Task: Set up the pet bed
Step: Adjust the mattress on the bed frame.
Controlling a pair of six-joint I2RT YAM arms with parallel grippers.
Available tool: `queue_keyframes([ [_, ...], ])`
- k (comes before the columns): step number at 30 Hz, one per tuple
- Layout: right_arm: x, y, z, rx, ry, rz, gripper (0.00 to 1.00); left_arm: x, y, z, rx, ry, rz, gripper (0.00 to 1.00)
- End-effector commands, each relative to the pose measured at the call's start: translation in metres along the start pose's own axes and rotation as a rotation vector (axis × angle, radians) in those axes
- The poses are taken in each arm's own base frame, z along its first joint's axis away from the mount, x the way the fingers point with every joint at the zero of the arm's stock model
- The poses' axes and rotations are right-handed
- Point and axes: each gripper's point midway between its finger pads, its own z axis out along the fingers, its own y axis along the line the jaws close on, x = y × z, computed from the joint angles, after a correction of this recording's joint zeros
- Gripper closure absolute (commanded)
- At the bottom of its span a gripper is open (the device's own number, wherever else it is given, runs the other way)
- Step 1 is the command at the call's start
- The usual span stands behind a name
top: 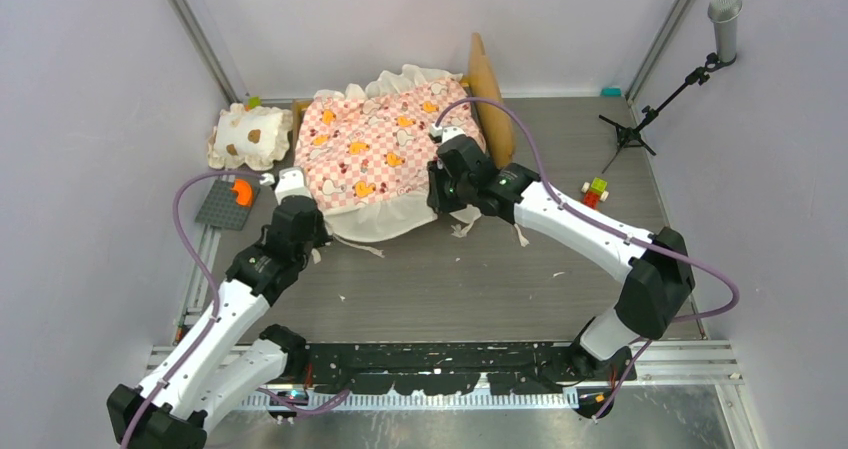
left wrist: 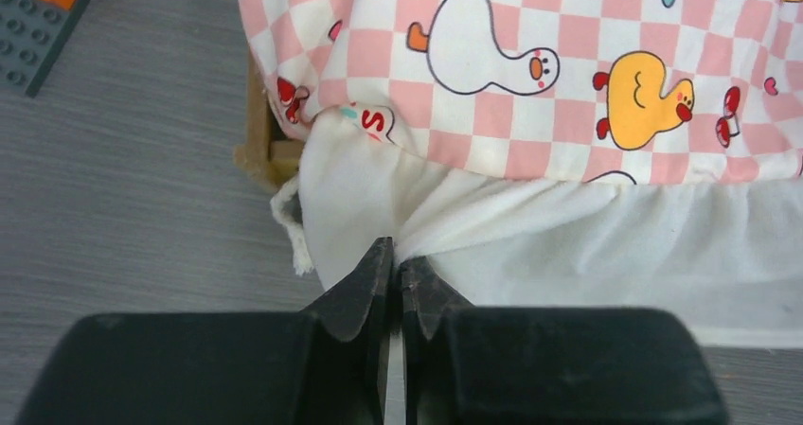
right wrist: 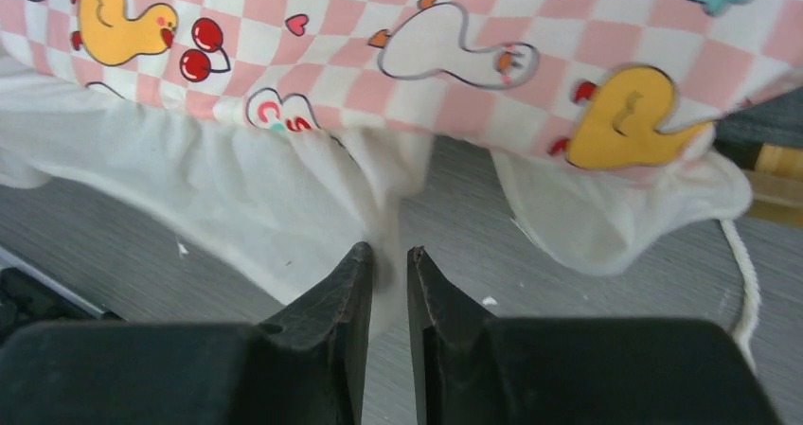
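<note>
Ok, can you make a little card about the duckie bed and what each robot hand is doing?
bed: pet bed, pink checks and ducks, in front of both arms
left hand: left gripper shut on the cream ruffle at the bed's near edge
right hand: right gripper, jaws a little apart, a fold of ruffle between them
pillow: spotted pillow beside the bed, not on it
extra: grey brick plate with an orange piece

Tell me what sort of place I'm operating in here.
Likely a lab robot test cell: plain pale walls with metal corner posts enclose the table, a microphone stands on a tripod, and the arms are bolted to a rail at the near edge.
</note>
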Motion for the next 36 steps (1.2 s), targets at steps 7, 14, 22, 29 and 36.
queue_keyframes([
  [7,-0.024,-0.083,-0.026,0.439,-0.14,-0.011,0.58,0.023,0.026,0.005,-0.136,0.057,-0.019,0.39],
  [14,-0.041,-0.103,-0.036,0.527,-0.182,0.026,0.49,-0.001,0.031,-0.006,-0.166,-0.015,-0.043,0.29],
  [22,-0.041,-0.104,-0.003,0.327,-0.13,0.157,0.44,-0.057,0.009,-0.007,-0.113,-0.152,-0.072,0.2],
  [29,-0.046,-0.105,0.023,0.19,-0.145,0.232,0.43,-0.079,0.002,-0.004,-0.135,-0.156,-0.105,0.11],
  [36,-0.036,-0.118,0.047,0.234,-0.116,0.204,0.44,-0.08,-0.001,0.001,-0.095,-0.195,-0.137,0.09],
])
